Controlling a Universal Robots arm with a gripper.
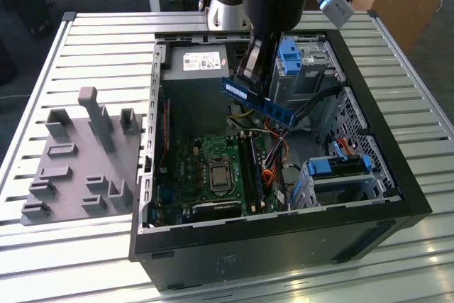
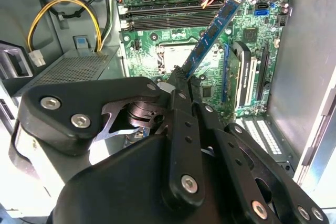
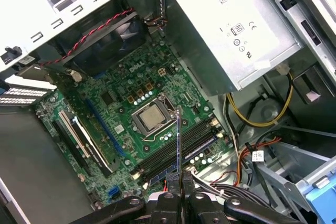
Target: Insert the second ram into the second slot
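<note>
Step in hand: carry and align, ram not yet in a slot.

Claw (image 1: 250, 76) is closed on the ram (image 1: 257, 102), pinching it near the middle between its fingertips. The stick juts out on both sides of the claw, sloping down toward the exterior view's right. It hangs in the air inside the open case (image 1: 397, 196), well above the board (image 1: 213, 168) and touching nothing else.

In the second wrist view the ram (image 2: 212, 30) runs from the claw (image 2: 178, 77) out over the board, at an angle to the slots (image 2: 168, 17). In the first wrist view it shows edge-on (image 3: 178, 140), a thin line from the claw (image 3: 178, 184) with its free end over the slots (image 3: 202, 139), next to the CPU socket (image 3: 152, 119).

Slots (image 1: 248, 168) lie lower and nearer than the stick in the exterior view, just right of the socket.

Judgement: seating calls for turning the stick parallel to the slot, edge contacts down, centred over the second slot, then a straight push. The slots are well lit and plainly visible in the wrist views.

Grey fixture tray (image 1: 78, 168) sits on the surface (image 1: 99, 40) left of the case.
</note>
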